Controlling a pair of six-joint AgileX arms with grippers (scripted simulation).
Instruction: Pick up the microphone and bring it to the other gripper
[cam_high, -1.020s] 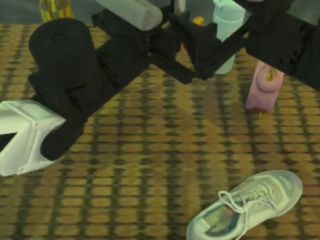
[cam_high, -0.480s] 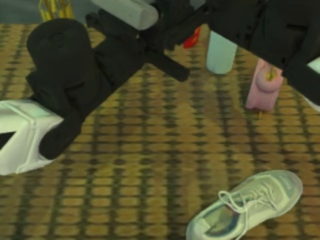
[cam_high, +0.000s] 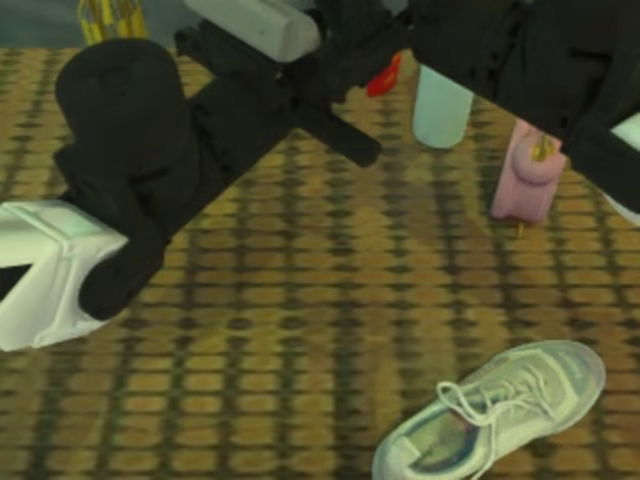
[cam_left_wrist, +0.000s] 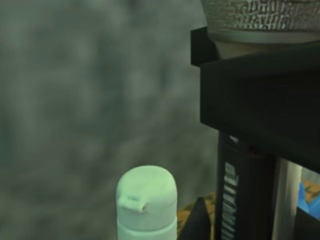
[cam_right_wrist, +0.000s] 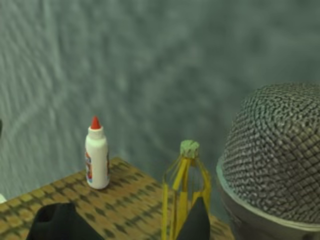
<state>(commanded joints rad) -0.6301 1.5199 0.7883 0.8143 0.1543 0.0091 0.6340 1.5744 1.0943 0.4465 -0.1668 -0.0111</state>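
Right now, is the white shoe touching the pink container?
Apart. The top view shows the shoe low at the right, the pink container farther up, and bare patterned tabletop between them.

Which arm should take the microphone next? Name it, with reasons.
Right, probably: the microphone looms close in its wrist view, and from above the right arm overlaps the left arm at the table's far edge.

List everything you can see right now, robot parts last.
microphone: 1, silver mesh head, black handle, close to both wrist cameras
shoe: 1, white, near right
pink bottle: 1, far right
mint bottle: 1, far edge, right of middle
glue bottle: 1, white, red tip, far middle
stick bundle: 1, yellow, far left
table: 1, brown-yellow pattern
left gripper: black, far middle
right gripper: black, far middle
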